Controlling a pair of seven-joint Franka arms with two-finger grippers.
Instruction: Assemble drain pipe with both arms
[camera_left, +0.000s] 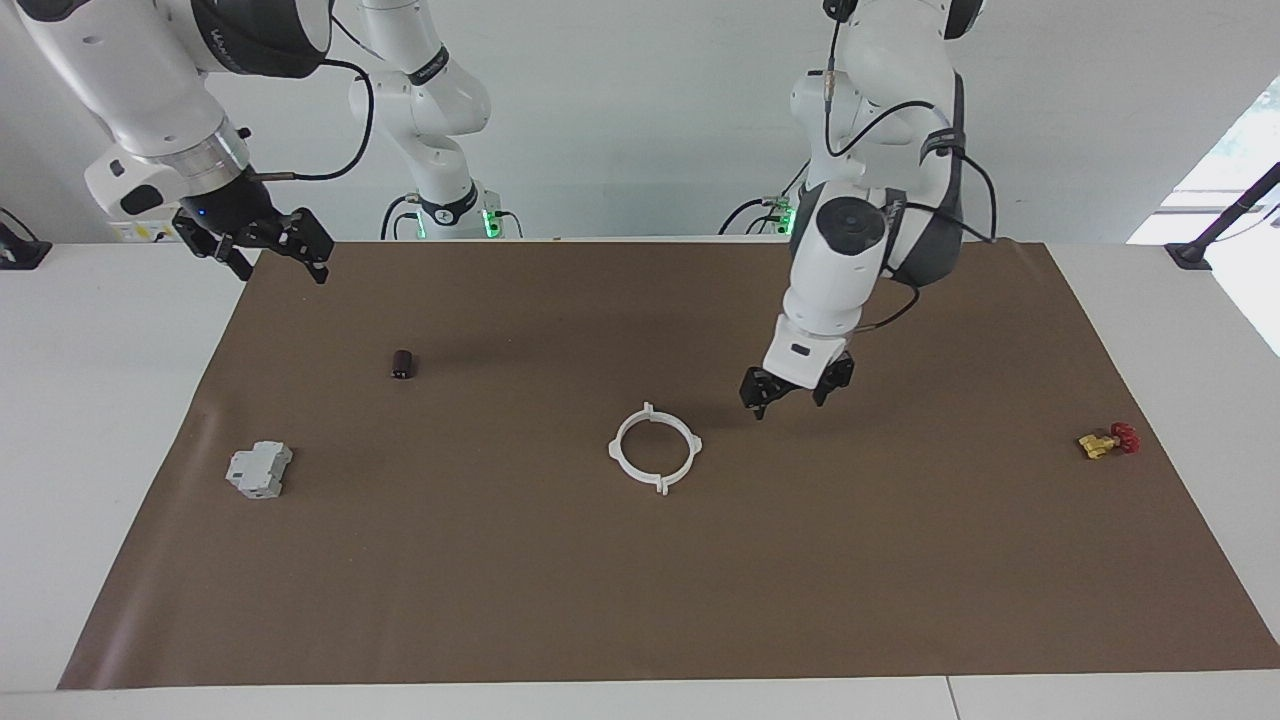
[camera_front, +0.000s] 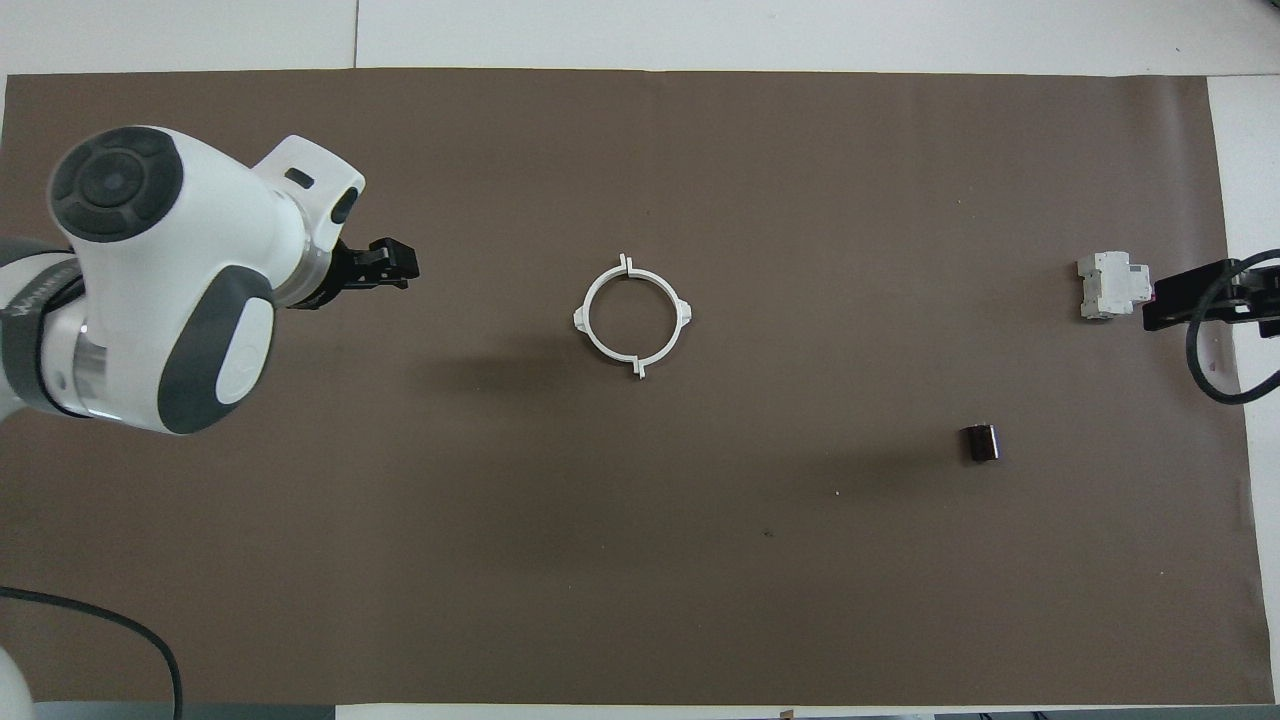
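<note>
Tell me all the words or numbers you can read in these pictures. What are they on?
Nothing here reads clearly.
Right arm: white lettering on its dark joint, too blurred to read.
Left arm: small lettering on its dark band, too blurred to read.
Ring, grey block, valve: no lettering shows.

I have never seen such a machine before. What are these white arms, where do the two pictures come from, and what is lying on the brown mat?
These are two robot arms, each ending in a black two-finger claw. One picture faces the robots from across the table; the other looks down from above their end. On the brown mat lies a white ring with nothing touching it. The left claw hangs open and empty over bare mat beside the ring. The right claw waits open at the mat's corner. Also there: a grey block, a small dark cylinder and a yellow-and-red valve.
</note>
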